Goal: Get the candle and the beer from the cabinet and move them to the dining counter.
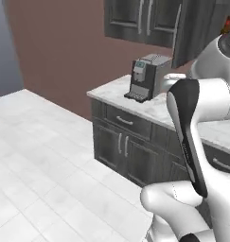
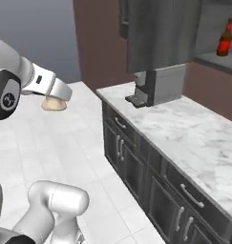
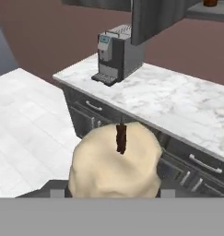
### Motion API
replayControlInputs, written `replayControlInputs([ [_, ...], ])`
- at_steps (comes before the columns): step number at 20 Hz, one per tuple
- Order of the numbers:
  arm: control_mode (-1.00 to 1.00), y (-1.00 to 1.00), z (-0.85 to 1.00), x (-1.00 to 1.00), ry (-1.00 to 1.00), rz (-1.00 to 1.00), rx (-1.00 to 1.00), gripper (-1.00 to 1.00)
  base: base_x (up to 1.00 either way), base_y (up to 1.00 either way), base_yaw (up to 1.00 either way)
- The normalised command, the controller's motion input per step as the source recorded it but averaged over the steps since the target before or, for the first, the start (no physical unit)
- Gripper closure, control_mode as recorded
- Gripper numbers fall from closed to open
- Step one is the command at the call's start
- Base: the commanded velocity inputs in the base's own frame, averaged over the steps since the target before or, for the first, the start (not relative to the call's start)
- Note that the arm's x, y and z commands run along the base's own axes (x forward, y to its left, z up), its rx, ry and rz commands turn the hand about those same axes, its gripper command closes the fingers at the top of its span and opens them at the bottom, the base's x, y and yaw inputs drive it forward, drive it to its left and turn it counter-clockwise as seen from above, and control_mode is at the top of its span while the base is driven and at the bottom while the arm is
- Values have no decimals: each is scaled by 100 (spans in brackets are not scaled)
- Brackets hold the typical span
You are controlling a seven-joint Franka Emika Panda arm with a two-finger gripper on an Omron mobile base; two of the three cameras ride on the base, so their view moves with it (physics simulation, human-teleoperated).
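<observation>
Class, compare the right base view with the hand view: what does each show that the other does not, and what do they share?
Right base view alone: the whole beer standing in the open cabinet, and the robot's arm carrying the candle out over the floor. Hand view alone: the candle's top close up, with its dark wick, gripped in the end effector. Both: the candle, the coffee machine on the marble wall counter, the dark lower drawers and the white tiled floor.

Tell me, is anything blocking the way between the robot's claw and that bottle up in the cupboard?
The gripper already holds the candle, so it isn't free. The beer stands in the open cabinet, nothing visible before it.
</observation>
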Motion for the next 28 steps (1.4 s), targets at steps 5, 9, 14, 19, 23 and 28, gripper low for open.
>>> replayControlInputs([
  [5,100,0,0,0,0,0,0,100,-19,8,100],
  [9,100,0,0,0,0,0,0,100,-5,0,100],
  [14,100,0,0,0,0,0,0,100,0,0,100],
  [19,100,0,0,0,0,0,0,100,19,0,94],
  [23,100,0,0,0,0,0,0,100,59,0,84],
  [28,100,0,0,0,0,0,0,100,89,0,70],
])
